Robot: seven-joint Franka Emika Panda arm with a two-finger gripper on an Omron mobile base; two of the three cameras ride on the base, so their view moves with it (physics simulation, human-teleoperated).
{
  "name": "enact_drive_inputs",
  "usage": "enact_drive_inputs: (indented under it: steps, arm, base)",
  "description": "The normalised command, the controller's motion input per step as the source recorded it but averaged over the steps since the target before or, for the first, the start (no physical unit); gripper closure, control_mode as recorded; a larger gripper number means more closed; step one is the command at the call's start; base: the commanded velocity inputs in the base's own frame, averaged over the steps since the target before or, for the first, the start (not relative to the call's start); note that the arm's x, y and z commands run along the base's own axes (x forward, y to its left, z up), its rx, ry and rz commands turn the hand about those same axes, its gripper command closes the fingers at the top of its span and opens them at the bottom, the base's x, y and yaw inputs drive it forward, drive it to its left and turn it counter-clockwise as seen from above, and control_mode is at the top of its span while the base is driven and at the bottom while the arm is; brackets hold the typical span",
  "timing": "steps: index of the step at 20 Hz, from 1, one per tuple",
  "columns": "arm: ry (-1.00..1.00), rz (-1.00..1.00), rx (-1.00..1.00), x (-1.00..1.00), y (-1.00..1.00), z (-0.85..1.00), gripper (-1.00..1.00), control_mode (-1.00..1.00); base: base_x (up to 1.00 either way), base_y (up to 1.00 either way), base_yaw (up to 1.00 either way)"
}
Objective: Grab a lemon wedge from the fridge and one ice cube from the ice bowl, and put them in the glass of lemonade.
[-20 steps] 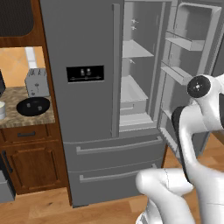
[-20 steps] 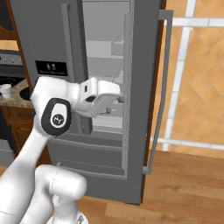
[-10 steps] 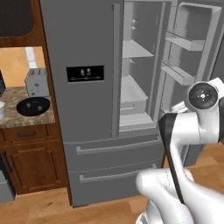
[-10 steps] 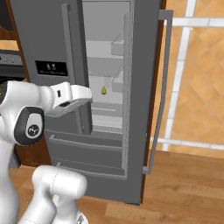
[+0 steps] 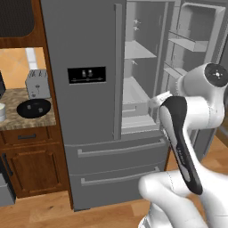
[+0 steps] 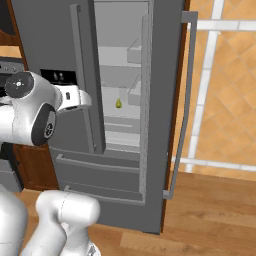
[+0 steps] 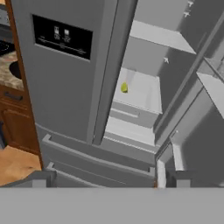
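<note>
Hand view looks straight into the tall grey steel French-door fridge [image 7: 65, 87], its right door swung open, where the tiny bright yellow lemon wedge [image 7: 124, 88] sits on a pale inner shelf [image 7: 140, 94] just past the edge of the closed left door. Seen along the end effector [image 7: 103, 179], whose dark tips stand spread wide with nothing between them, the wedge lies ahead and deeper in, well apart from the tips. Right base view shows the same wedge [image 6: 119, 103] on that shelf, to the right of the white arm's hand [image 6: 75, 97], which hangs before the closed left door. Judged from here, the reach must carry forward and to the right into the open compartment; the wedge's long axis is too small to tell.
</note>
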Motion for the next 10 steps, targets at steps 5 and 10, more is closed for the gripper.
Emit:
enact_drive_inputs:
  steps: [5, 10]
  arm:
    - [0.00, 0.06, 0.03, 0.13, 0.45, 0.00, -1.00, -1.00]
    - [0.02, -0.03, 0.00, 0.73, 0.36, 0.00, -1.00, -1.00]
  base:
    - [0.00, 0.00, 0.00]
    - [0.00, 0.00, 0.00]
